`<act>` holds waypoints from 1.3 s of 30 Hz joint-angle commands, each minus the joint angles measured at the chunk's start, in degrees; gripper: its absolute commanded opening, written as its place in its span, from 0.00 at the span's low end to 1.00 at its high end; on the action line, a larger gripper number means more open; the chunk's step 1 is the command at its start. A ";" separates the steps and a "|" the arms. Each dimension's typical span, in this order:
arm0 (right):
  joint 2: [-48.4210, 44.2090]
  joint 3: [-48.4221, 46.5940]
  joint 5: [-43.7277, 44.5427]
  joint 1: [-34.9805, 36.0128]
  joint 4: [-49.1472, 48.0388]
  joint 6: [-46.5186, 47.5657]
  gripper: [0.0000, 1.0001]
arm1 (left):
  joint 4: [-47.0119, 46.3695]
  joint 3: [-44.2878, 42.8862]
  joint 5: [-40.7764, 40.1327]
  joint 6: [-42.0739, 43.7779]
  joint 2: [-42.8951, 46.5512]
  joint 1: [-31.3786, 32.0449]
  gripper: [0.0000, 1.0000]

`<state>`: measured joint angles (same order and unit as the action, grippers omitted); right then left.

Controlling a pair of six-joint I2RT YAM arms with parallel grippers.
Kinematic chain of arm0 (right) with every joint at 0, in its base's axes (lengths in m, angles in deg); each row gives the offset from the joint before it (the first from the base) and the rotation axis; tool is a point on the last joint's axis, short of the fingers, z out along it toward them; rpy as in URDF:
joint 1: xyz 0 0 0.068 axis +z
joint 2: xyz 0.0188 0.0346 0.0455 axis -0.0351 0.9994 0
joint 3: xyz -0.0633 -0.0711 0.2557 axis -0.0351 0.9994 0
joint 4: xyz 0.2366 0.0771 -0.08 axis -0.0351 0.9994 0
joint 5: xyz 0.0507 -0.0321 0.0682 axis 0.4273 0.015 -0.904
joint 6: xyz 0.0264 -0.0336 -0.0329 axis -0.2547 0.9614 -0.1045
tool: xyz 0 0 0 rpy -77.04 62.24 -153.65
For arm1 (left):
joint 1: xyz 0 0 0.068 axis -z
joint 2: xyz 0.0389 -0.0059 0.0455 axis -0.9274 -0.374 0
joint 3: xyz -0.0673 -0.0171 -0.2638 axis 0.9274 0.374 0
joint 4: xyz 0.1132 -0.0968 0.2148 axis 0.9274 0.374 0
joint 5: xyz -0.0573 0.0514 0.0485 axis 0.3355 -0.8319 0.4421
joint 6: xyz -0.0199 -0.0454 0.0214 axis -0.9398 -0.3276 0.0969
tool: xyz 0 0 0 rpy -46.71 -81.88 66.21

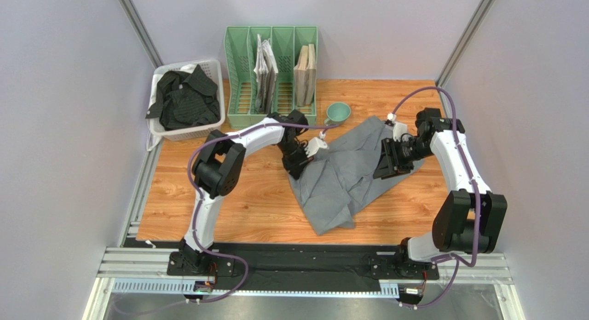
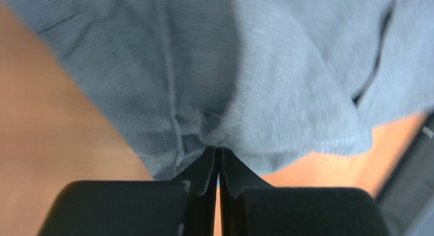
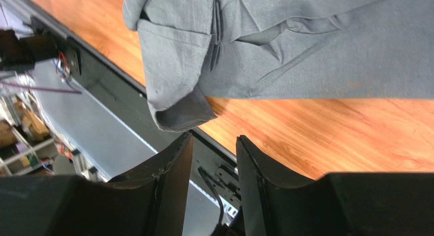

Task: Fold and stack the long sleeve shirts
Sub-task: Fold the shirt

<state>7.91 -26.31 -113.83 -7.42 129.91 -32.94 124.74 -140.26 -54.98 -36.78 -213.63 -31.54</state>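
A mid-grey long sleeve shirt (image 1: 346, 178) lies crumpled on the wooden table (image 1: 228, 203). My left gripper (image 1: 298, 168) is at the shirt's left edge. In the left wrist view its jaws (image 2: 219, 149) are pressed together, and the grey cloth (image 2: 254, 68) bunches up at their tips. My right gripper (image 1: 384, 170) hovers over the shirt's right part. In the right wrist view it (image 3: 214, 142) stands open with nothing between the fingers, and the grey shirt (image 3: 305, 58) lies just beyond them. A black shirt (image 1: 183, 96) is heaped in the white basket (image 1: 181, 135).
A green slotted file rack (image 1: 238, 72) holding folded clothes stands at the back. A teal cup (image 1: 337, 113) sits just past the grey shirt's far edge. The table's near edge meets a black rail (image 1: 297, 261) with the arm bases.
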 commanded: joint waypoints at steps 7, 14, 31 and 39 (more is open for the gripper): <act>-6.58 2.30 -6.41 -1.71 8.70 26.06 0.37 | -2.60 18.08 12.13 -3.77 25.95 -4.75 0.39; 1.58 1.08 -7.11 -0.92 10.19 26.07 0.29 | 4.11 11.07 18.99 15.35 37.23 0.93 0.56; 20.23 -11.33 0.35 0.57 20.31 14.28 0.56 | 9.53 -4.32 8.98 52.04 14.47 29.33 0.75; 19.00 -0.08 5.19 1.37 20.56 20.42 0.52 | 7.94 -6.80 9.15 53.17 8.75 29.78 0.75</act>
<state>28.50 -28.89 -111.65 -6.17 134.56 -15.89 133.85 -146.67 -47.79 11.69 -204.47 -1.80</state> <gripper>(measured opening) 0.553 0.750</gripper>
